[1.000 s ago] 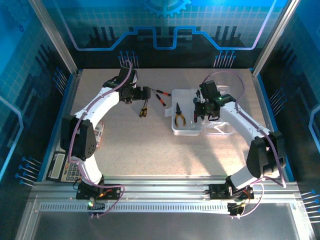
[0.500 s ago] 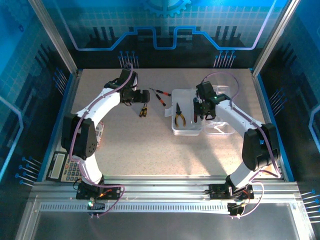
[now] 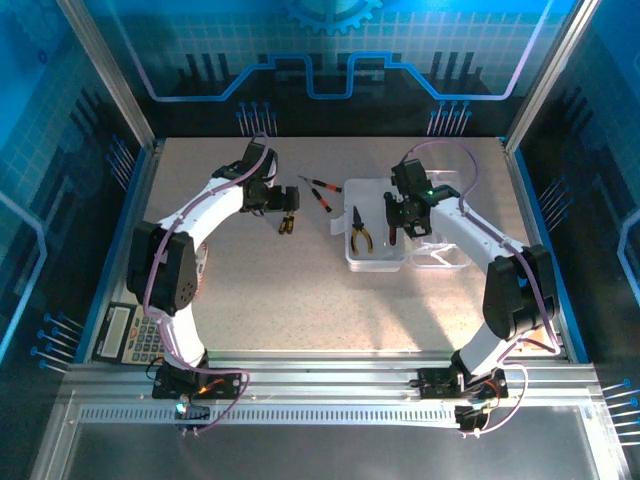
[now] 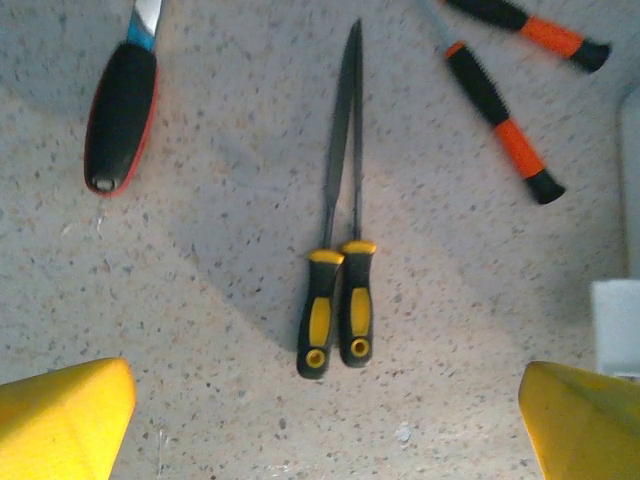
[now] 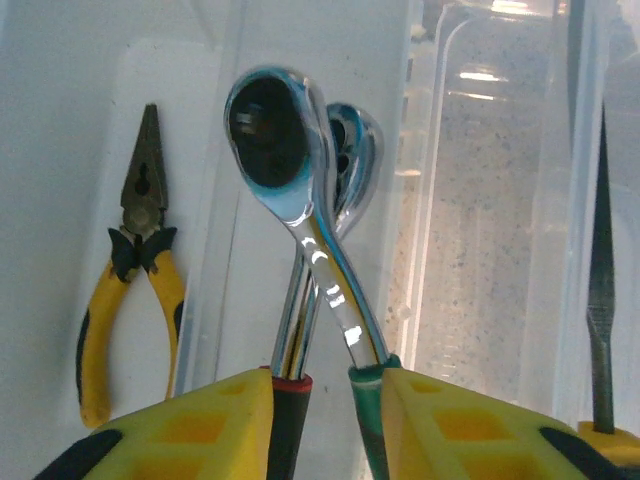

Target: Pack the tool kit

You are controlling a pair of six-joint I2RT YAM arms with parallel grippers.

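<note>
The clear plastic case (image 3: 375, 262) lies right of centre with yellow-handled pliers (image 3: 359, 232) (image 5: 135, 280) inside. My right gripper (image 3: 398, 222) (image 5: 325, 430) hangs over the case, jaws parted. Two chrome ratchet wrenches (image 5: 290, 150) stand crossed between its fingers, one handle leaning on each finger with a gap between them. My left gripper (image 3: 283, 203) (image 4: 325, 430) is wide open just above two yellow/black screwdrivers (image 3: 287, 222) (image 4: 335, 300) lying side by side on the table. Two orange/black screwdrivers (image 3: 320, 192) (image 4: 500, 120) lie beyond them.
A red/black-handled tool (image 4: 120, 115) lies left of the yellow screwdrivers. The case's open lid (image 3: 440, 258) lies to its right, with a dark-shafted tool (image 5: 600, 270) along that side. A grey calculator (image 3: 130, 335) sits at the near left edge.
The right gripper's jaws have parted around the two wrenches over the case. The left gripper has shifted slightly down over the yellow/black screwdrivers, still open.
</note>
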